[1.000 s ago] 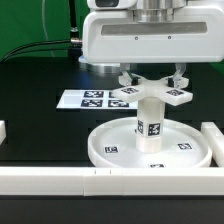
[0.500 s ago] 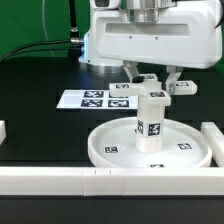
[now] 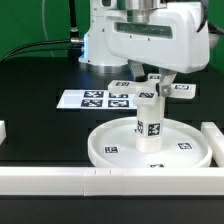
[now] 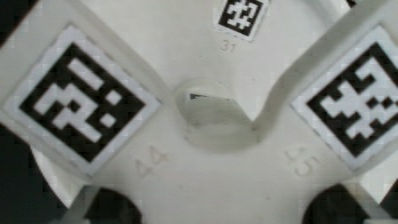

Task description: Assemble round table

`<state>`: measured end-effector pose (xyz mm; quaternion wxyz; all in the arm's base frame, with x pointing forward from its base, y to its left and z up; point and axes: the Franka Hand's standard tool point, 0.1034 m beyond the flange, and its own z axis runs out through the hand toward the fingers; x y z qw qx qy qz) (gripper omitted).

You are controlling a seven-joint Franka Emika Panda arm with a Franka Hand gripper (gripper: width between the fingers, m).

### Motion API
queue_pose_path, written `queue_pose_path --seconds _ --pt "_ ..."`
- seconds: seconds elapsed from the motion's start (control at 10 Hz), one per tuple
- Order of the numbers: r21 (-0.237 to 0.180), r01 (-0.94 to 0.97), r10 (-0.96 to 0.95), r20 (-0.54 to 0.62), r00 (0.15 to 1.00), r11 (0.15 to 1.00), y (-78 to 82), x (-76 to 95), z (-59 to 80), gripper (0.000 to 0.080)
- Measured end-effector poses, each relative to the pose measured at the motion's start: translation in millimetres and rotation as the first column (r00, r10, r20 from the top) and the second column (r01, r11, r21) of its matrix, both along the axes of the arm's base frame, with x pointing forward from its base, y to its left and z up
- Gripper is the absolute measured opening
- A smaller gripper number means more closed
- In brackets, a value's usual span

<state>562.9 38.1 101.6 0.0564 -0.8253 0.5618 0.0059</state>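
The large rimmed disc point(image 3: 102, 150) lies flat on the black table. The short cylinder point(image 3: 150, 122) stands upright on its central hub. My gripper point(image 3: 152, 78) is shut on the cross-shaped piece point(image 3: 165, 91) and holds it on the cylinder's top. In the wrist view the cross-shaped piece point(image 4: 196, 160) fills the picture, with its tagged arms and the gap between two of them. My gripper point(image 4: 222, 208) clamps it, and the dark fingertips point(image 4: 121, 205) show on either side.
The marker board point(image 3: 92, 99) lies behind the disc. A long white bar point(image 3: 60, 180) runs along the front. Another bar point(image 3: 213, 136) stands at the exterior view's right, and a bar end point(image 3: 3, 130) at the left. Cables run at the back left.
My gripper with the cross-shaped piece has turned. The cylinder and the disc have not moved.
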Motion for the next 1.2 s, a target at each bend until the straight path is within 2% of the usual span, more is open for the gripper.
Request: queue_pose_path --seconds 0.2,0.4,0.5,0.8,0.9,1.0,1.1,1.2 --pt "0.019 0.149 -0.149 -0.005 0.989 0.989 -0.3 -0.1 -0.5 0.0443" --pt "0.062 0.436 -0.437 -0.004 0.9 0.898 0.3 -1.2 -0.9 0.0443" --pt "0.069 0.541 -0.542 -0.006 0.84 0.838 0.4 -1.0 -1.3 0.0443" --pt "0.091 0.673 -0.674 -0.029 0.738 0.734 -0.2 -1.2 -1.1 0.0443" --pt "0.096 0.705 -0.705 -0.04 0.708 0.702 0.4 -1.4 -1.4 0.0472" --pt "0.098 0.704 -0.704 -0.042 0.709 0.703 1.3 -1.6 -1.6 0.0587" --pt "0.094 0.657 -0.655 -0.051 0.754 0.748 1.0 -3.3 2.2 0.0587" --pt "0.104 0.631 -0.629 -0.054 0.776 0.769 0.1 -2.6 12.2 0.0638"
